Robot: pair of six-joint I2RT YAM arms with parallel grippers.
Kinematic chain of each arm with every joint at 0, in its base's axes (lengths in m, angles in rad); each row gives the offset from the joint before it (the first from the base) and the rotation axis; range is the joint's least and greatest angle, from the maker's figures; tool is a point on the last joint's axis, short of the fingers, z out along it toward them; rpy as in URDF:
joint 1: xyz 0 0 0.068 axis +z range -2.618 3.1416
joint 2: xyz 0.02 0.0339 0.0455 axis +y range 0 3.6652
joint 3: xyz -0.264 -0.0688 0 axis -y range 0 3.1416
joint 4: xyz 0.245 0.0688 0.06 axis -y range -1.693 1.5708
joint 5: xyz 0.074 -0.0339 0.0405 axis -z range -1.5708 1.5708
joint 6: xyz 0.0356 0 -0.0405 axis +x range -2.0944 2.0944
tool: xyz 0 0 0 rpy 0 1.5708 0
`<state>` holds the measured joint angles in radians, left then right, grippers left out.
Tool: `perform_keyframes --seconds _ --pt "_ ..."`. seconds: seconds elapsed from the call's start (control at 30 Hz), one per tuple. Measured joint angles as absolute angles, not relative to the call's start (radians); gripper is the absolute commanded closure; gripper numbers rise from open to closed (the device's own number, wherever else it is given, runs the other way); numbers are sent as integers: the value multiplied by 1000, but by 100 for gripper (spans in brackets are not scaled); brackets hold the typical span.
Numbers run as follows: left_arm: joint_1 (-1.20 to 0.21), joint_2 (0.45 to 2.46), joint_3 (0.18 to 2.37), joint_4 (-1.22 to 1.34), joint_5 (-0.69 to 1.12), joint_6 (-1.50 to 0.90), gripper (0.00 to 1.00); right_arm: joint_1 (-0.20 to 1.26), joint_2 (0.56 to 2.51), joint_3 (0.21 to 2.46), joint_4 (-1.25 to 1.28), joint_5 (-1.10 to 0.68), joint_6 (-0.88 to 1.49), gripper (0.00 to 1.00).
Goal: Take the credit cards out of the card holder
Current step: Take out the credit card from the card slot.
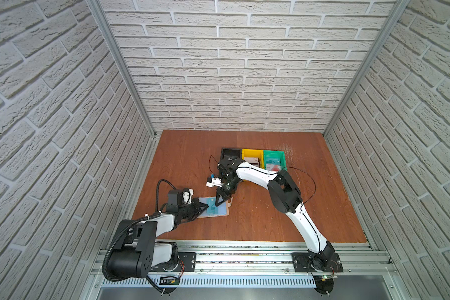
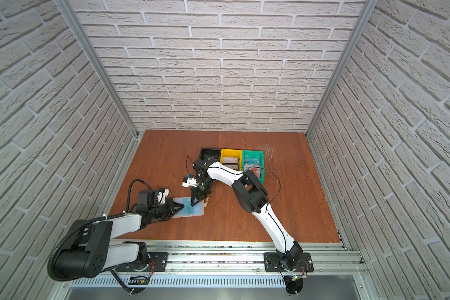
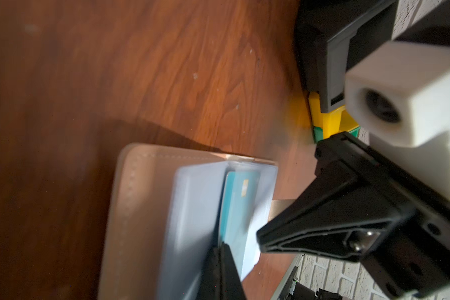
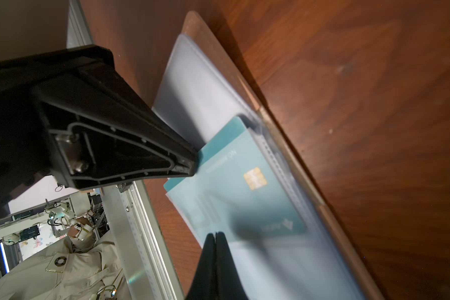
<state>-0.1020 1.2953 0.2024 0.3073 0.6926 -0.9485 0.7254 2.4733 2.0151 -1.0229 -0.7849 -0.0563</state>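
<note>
- Shut black jaws of the right gripper (image 4: 215,235) filled the near edge of the right wrist view, tips down on the plastic over the teal card (image 4: 244,181); whether they nipped the card itself or only the sleeve could not be told
- That teal card lay chip side up in a clear bluish sleeve (image 4: 200,85), one end seeming to poke past the sleeve mouth, so probably partway out
- Its card holder (image 3: 130,194) lay opened flat, tan cover down, on the wooden table (image 1: 309,194) close to the left arm
- At the opposite edge of the sleeves the left gripper (image 3: 222,246) was clenched too, apparently pinning the booklet so it would not slide while the card was drawn; what it nipped was unclear
- Well apart, toward the back, the black bin (image 1: 230,153), yellow bin (image 1: 252,154) and green bin (image 1: 274,155) stood touching in a row
- Other credit cards (image 1: 272,163) already lay inside them, so the bins looked like the drop-off, and the job seemed well advanced
</note>
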Motion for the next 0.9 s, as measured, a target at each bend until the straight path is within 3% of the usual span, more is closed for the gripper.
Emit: perform_keyframes --seconds 0.37,0.9 --pt "-113 1326 195 365 693 -968 100 716 2473 1962 -1013 -824 -42 94" --pt "-106 1230 195 250 657 -957 100 697 2457 1927 -1034 -817 -42 95"
